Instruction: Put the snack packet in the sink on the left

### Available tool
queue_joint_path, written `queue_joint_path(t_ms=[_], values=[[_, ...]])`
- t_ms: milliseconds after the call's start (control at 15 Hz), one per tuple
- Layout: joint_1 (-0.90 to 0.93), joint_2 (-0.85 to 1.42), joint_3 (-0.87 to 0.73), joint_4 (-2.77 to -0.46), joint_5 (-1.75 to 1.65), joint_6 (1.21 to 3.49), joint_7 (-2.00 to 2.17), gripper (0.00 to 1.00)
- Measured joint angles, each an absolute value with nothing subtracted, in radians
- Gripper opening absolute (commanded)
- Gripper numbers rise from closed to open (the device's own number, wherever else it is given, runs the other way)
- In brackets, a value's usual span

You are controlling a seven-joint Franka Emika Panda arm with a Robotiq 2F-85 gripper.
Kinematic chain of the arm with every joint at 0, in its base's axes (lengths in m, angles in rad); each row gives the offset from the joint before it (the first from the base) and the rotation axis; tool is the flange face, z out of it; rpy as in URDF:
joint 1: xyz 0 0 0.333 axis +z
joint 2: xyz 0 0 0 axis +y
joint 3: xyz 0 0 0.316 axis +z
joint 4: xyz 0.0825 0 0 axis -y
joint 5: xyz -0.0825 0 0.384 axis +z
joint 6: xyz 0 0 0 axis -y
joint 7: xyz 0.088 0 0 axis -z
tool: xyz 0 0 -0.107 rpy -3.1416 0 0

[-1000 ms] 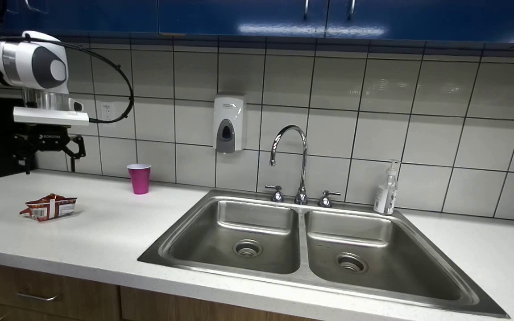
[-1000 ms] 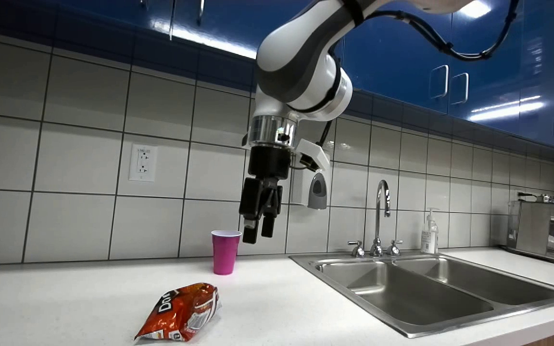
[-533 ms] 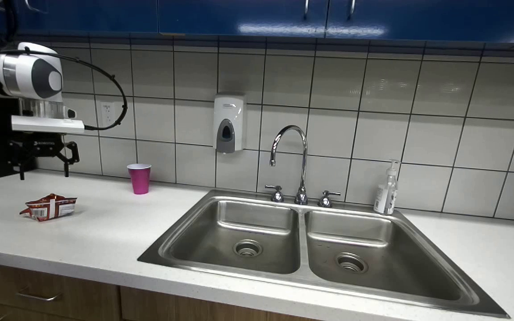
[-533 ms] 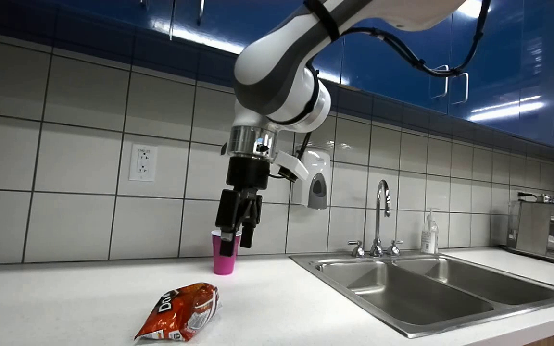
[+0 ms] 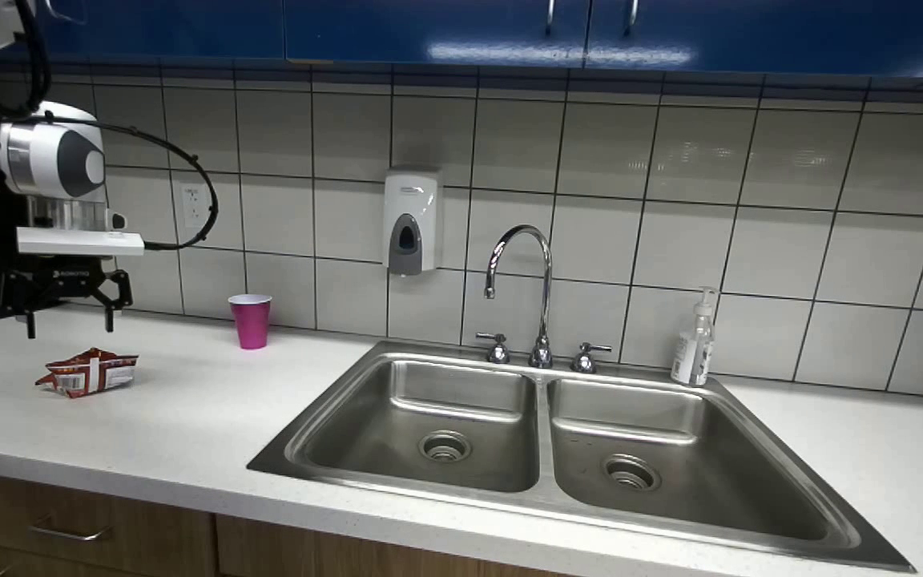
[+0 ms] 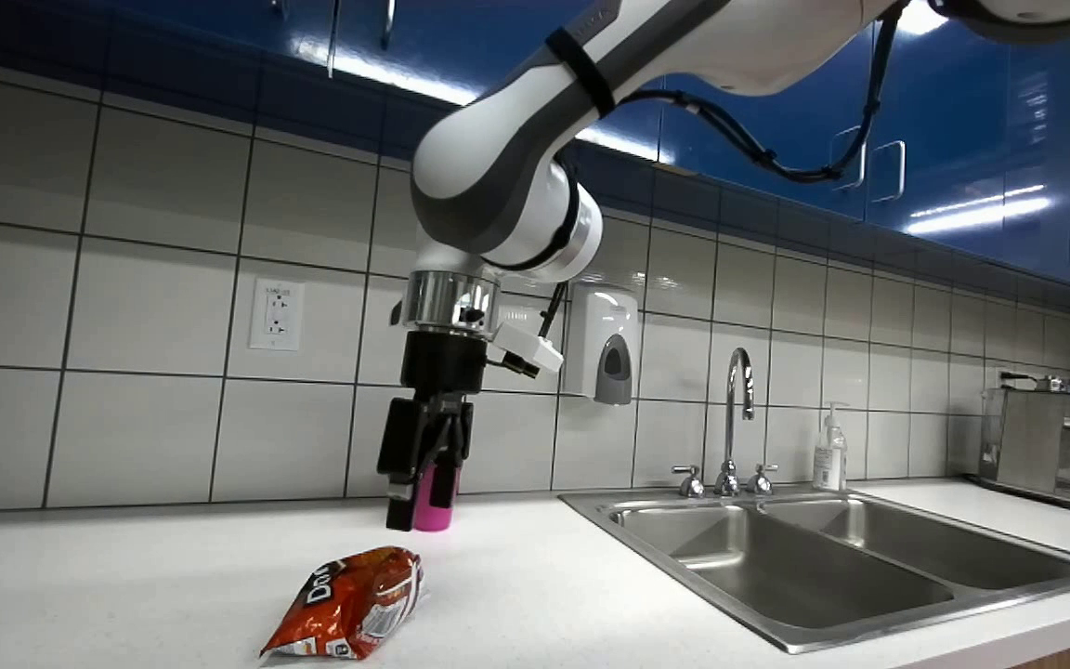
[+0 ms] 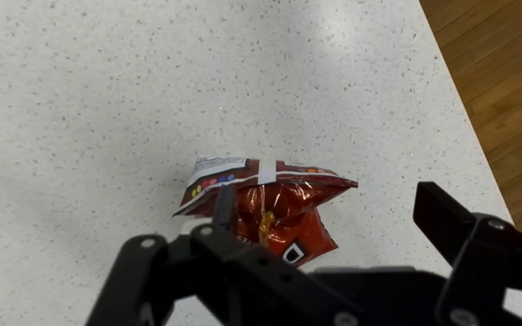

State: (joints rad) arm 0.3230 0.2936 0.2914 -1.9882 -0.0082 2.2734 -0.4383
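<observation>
I have the jaws spread wide above the packet (image 6: 349, 604), with nothing between them. The packet lies on the table (image 5: 189, 409), near the cup (image 5: 251, 324) and well apart from the sink (image 5: 543, 425). My target is the left basin (image 5: 373, 449), the one nearer the packet in both exterior views.

It looks puffed and creased, so I expect it to weigh very little and give under pressure. The glossy film will probably be slick, and whatever is inside is likely brittle; a hard squeeze could crush it or pop a seam. I'd take hold of the bulging body, just off the white stripe (image 7: 267, 172), where there is bulk for the jaws to press into. The thin corners offer little grip and would likely slide out.

In the wrist view one jaw covers part of the packet while the other stands clear past its corner, so I judge I need to shift sideways before going down. The packet looks broad along the line the jaws close on, so I'd descend slowly and make sure they straddle it rather than press it flat.
</observation>
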Motion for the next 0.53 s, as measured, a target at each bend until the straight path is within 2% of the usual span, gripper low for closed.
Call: queue_joint_path(t_ms=[533], values=[[0.337,0.390,0.292,-1.917,-0.046,2.289,-0.424,1.00]])
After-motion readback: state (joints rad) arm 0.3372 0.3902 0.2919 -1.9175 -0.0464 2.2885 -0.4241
